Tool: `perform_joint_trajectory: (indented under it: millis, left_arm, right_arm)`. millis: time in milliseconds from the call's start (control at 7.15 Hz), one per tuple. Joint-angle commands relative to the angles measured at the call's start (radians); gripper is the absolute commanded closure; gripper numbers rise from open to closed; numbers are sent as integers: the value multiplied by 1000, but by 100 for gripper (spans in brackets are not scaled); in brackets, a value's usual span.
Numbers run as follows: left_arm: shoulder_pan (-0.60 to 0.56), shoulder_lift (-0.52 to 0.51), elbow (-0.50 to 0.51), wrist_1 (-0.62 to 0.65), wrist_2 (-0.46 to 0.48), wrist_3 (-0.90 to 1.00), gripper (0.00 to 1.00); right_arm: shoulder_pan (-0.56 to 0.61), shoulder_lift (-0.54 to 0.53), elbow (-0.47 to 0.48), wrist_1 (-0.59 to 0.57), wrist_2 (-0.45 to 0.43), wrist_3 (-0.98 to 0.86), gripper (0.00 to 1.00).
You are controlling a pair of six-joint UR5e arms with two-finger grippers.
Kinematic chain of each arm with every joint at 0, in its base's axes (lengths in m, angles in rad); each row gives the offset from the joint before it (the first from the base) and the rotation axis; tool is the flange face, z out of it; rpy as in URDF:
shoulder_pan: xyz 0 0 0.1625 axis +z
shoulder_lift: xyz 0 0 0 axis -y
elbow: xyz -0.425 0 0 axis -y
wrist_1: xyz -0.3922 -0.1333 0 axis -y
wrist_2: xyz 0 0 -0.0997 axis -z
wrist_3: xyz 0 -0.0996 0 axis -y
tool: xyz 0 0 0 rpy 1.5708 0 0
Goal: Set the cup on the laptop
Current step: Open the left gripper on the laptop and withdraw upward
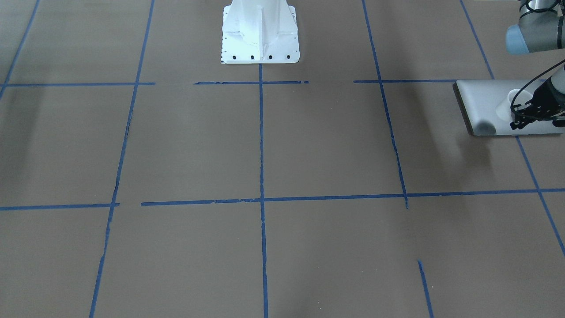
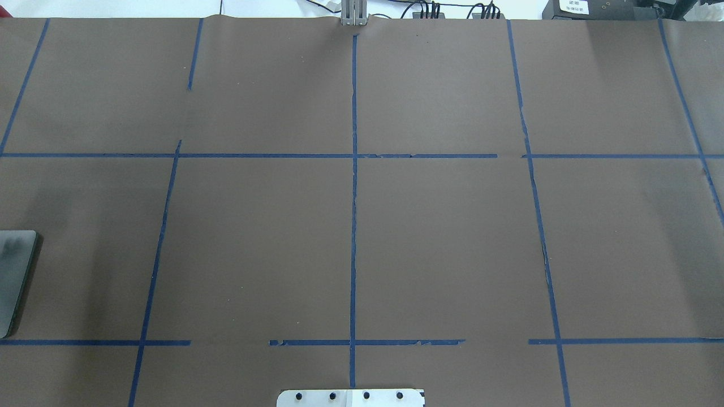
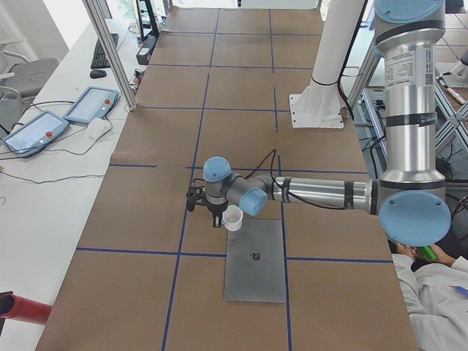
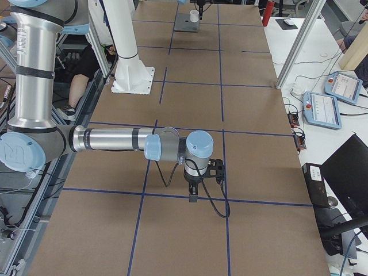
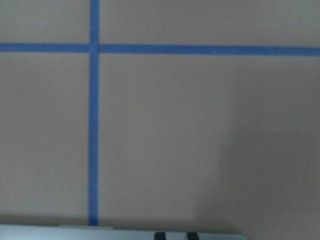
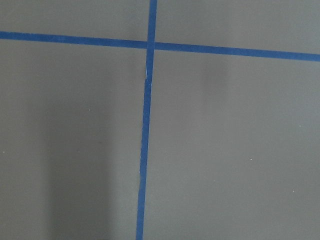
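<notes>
The silver-grey laptop [image 1: 481, 104] lies closed at the table's end on my left; it also shows in the exterior left view [image 3: 254, 267] and at the overhead view's left edge [image 2: 14, 277]. The small white cup [image 1: 512, 100] is over the laptop's edge farthest from the robot, upright [image 3: 233, 218]. My left gripper [image 1: 523, 121] is low and right beside the cup; I cannot tell whether it grips the rim or whether the cup rests on the lid. My right gripper [image 4: 193, 198] points down over bare table far from the laptop, with its jaw state unclear.
The white robot base [image 1: 260, 33] stands at mid table. Brown table cover with blue tape grid lines [image 2: 353, 226]. Beside the table are teach pendants [image 3: 91, 106], a red object [image 3: 18, 307] and metal frame posts [image 3: 110, 51].
</notes>
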State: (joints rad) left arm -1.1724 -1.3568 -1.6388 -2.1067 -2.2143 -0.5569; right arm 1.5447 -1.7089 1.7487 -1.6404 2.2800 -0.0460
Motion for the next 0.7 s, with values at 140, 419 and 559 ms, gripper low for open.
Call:
perform_joint_trajectory:
  millis: [140, 419, 559]
  left_arm:
    - [-10, 58, 85, -170, 2, 6, 100]
    - [-9, 51, 112, -173, -5, 5, 100]
    - [-9, 51, 112, -173, -5, 5, 100]
  right_arm:
    - [0, 0, 0, 1, 1, 0, 0]
    - [0, 0, 0, 1, 1, 0, 0]
    - [0, 0, 0, 1, 1, 0, 0]
